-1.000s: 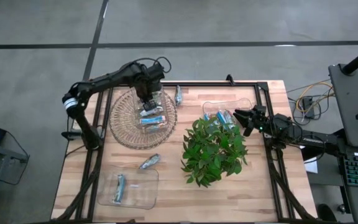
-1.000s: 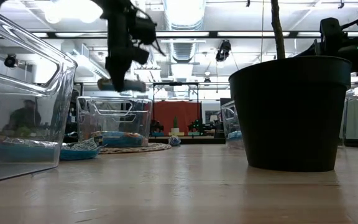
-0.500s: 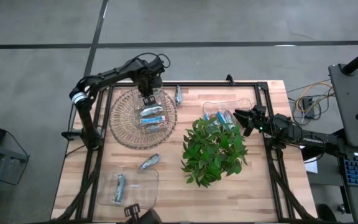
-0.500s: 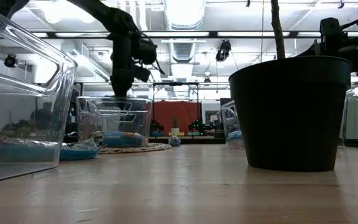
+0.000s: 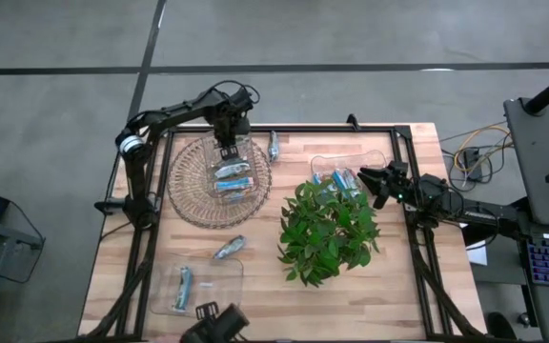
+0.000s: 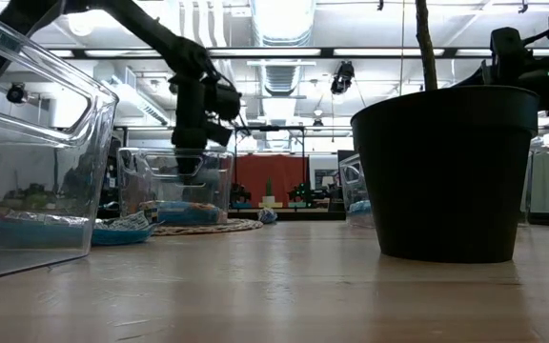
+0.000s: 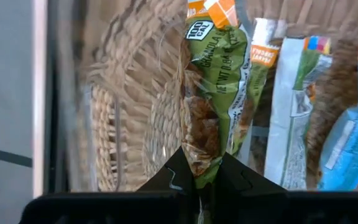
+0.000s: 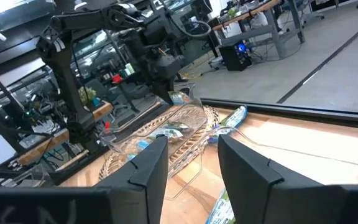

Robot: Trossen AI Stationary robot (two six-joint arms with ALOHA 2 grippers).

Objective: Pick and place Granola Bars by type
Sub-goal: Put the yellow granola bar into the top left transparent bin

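High view: wooden table (image 5: 398, 286) with a potted leafy plant (image 5: 329, 231) right of centre; a round woven basket (image 5: 187, 195) at the far left part of the table, carrying a clear container (image 5: 255, 167) with several granola bars (image 5: 233, 184) lying in it; left gripper (image 5: 226, 150) lowered over the far end of that container, fingers clamped together on a green-wrapped granola bar (image 7: 213, 99), which the left wrist view shows hanging from the fingertips over the basket weave and beside other wrapped bars; one silvery-blue bar (image 5: 274, 145) loose on the table just beyond the basket; one more loose bar (image 5: 229, 248) on the wood between the basket and the near edge; a clear tray (image 5: 219, 291) at the near left holding a single blue bar (image 5: 183, 286); a second clear tray (image 5: 375, 158) behind the plant with blue bars (image 5: 343, 178) in it; right gripper (image 5: 368, 177) waiting at that tray's right side, fingers (image 8: 148, 165) standing apart with nothing between them; low view: dark plant pot (image 6: 443, 171) to the right.
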